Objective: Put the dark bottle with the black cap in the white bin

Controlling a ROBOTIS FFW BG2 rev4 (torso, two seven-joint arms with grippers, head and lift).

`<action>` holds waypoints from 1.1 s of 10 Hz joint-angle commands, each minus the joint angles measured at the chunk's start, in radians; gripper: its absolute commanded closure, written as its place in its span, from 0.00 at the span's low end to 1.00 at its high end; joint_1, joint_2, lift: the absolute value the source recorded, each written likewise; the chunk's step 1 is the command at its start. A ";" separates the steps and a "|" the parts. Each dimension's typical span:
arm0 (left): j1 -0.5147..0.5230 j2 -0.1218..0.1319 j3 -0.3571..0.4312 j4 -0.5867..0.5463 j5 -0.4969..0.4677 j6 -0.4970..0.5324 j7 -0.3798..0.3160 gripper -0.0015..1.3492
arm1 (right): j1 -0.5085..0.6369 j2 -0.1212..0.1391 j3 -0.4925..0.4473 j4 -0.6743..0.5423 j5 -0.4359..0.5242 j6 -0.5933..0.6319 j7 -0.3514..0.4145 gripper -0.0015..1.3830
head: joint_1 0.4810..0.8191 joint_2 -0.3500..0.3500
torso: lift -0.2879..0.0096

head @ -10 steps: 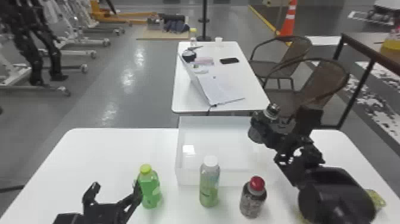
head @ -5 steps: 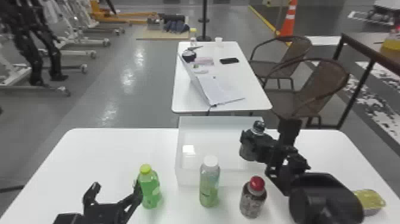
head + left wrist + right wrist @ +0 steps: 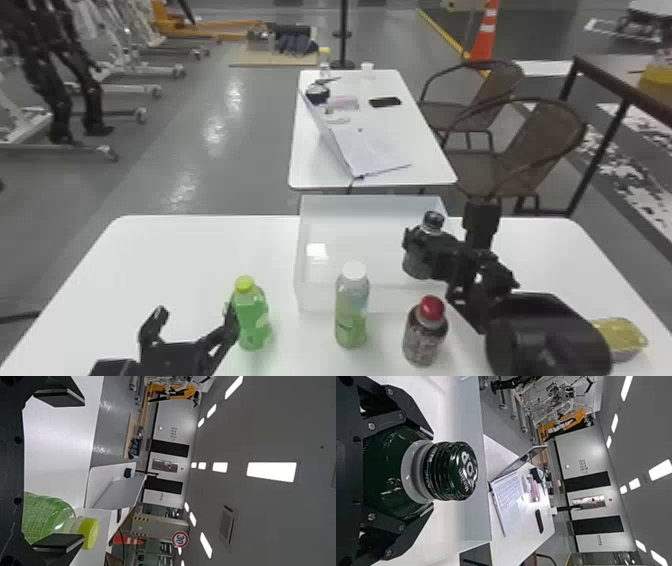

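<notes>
The right gripper [image 3: 430,472] is clamping its fingers on the dark green bottle [image 3: 418,266] over the white bin [image 3: 320,300]; lowering upright and releasing only once its base is resting should prevent tipping. The left gripper [image 3: 195,311] is gaping.

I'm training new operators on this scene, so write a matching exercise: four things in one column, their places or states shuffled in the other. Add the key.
1. Dark bottle
2. Green bottle
3. White-capped bottle
4. Laptop

A. Standing between the green bottle and the red-capped bottle
B. Open on the farther table
C. Gripped by the right gripper
D. Beside a finger of the left gripper

Right pairs: 1-C, 2-D, 3-A, 4-B
</notes>
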 commanded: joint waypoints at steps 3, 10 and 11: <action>0.001 -0.004 0.001 0.000 0.000 -0.005 0.000 0.08 | 0.014 0.003 0.000 -0.028 0.048 -0.059 0.004 0.05 | 0.20 0.50 | 0.63; 0.001 -0.004 0.004 0.000 0.000 -0.023 0.002 0.08 | 0.413 -0.098 -0.092 -0.674 0.049 -0.069 -0.280 0.09 | 0.20 0.50 | 0.63; 0.001 -0.004 0.004 0.000 0.000 -0.025 0.002 0.08 | 0.505 -0.107 -0.107 -0.732 0.051 -0.056 -0.280 0.09 | 0.20 0.50 | 0.63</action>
